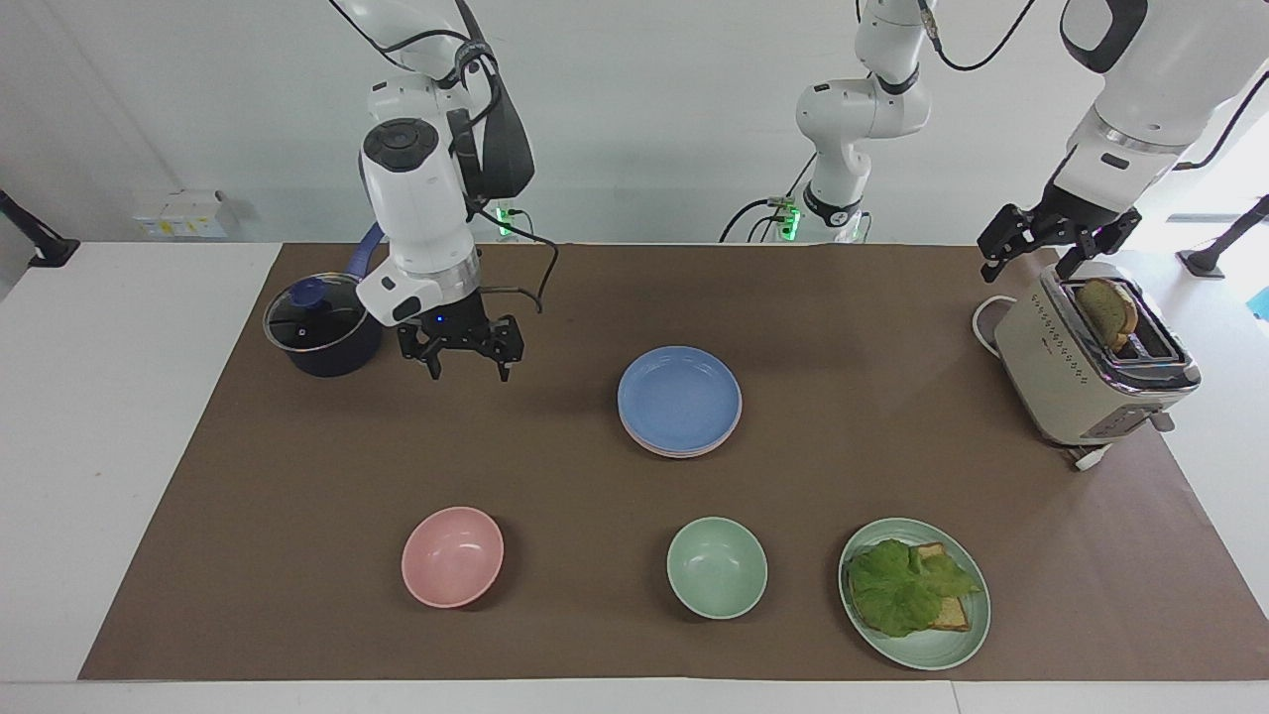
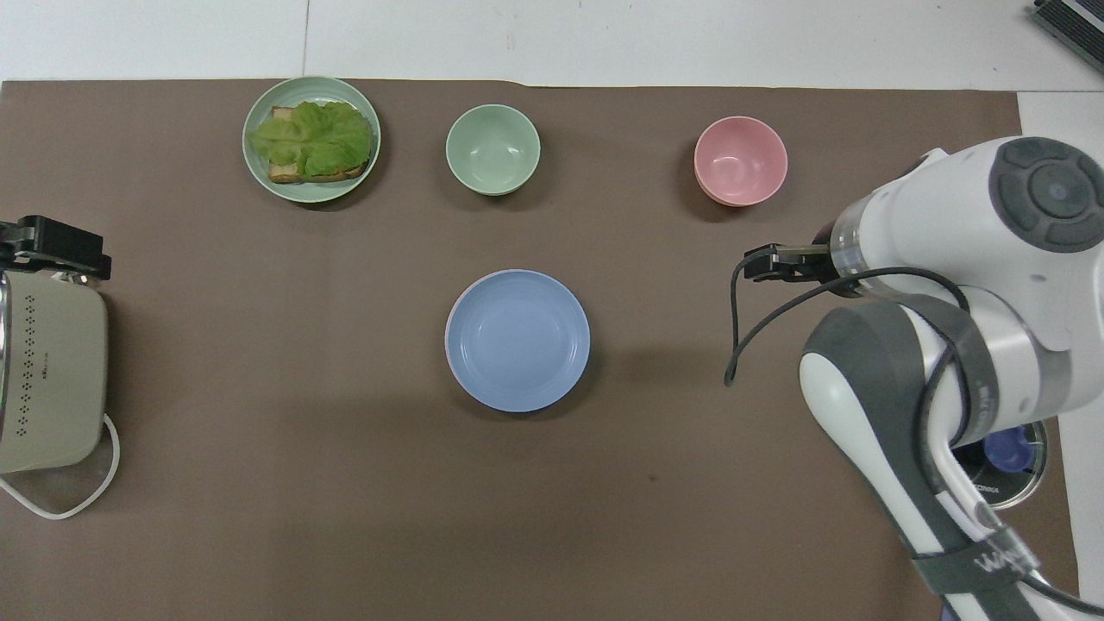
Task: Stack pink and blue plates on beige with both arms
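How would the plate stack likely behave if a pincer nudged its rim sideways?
The stack would probably slide flat on the brown mat without tipping, since it sits low and wide. The blue plate on top might shift off the pink rim beneath, as nothing visibly locks them together. The plates look rigid, so flexing seems unlikely.

A brown mat (image 1: 297,476) covers the white table (image 1: 89,416), carrying plate stack (image 1: 680,402), bowls, saucepan (image 1: 322,327), toaster (image 1: 1091,367).

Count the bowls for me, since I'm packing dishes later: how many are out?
2. The pink bowl sits toward the right arm's end, the green bowl beside it, both farther from the robots than the blue plate.
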